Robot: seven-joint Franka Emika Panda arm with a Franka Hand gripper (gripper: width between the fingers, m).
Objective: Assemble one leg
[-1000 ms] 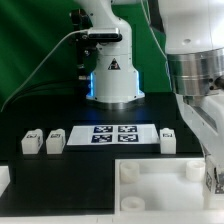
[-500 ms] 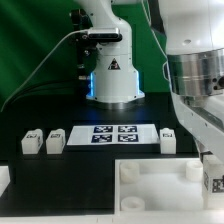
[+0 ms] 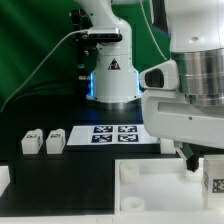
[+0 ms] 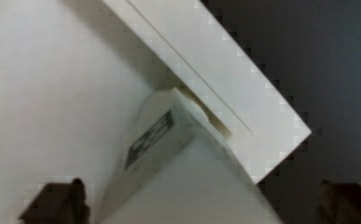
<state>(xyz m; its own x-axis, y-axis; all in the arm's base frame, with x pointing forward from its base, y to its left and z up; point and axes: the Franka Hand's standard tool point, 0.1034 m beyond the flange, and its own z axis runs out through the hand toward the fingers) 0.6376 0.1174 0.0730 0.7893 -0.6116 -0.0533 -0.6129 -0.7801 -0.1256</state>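
Note:
A white leg (image 3: 213, 177) with a black-and-white tag stands at the near right corner of the large white tray-like piece (image 3: 150, 188). In the wrist view the same leg (image 4: 166, 138) sits against the tray's raised corner wall (image 4: 212, 70). My gripper (image 3: 196, 160) hangs just above it. In the wrist view the gripper (image 4: 202, 205) is open, its dark fingertips (image 4: 56, 202) wide apart with the leg between them. Two more legs (image 3: 32, 141) (image 3: 55, 139) stand at the exterior view's left.
The marker board (image 3: 112, 133) lies on the black table behind the tray. The robot base (image 3: 112, 75) stands at the back. My arm's bulk fills the exterior view's right and hides the table there. A white part (image 3: 3, 180) shows at the left edge.
My arm has turned the gripper in place, now partly covering the leg that stood right of the marker board. The leg at the tray's corner has stayed in place.

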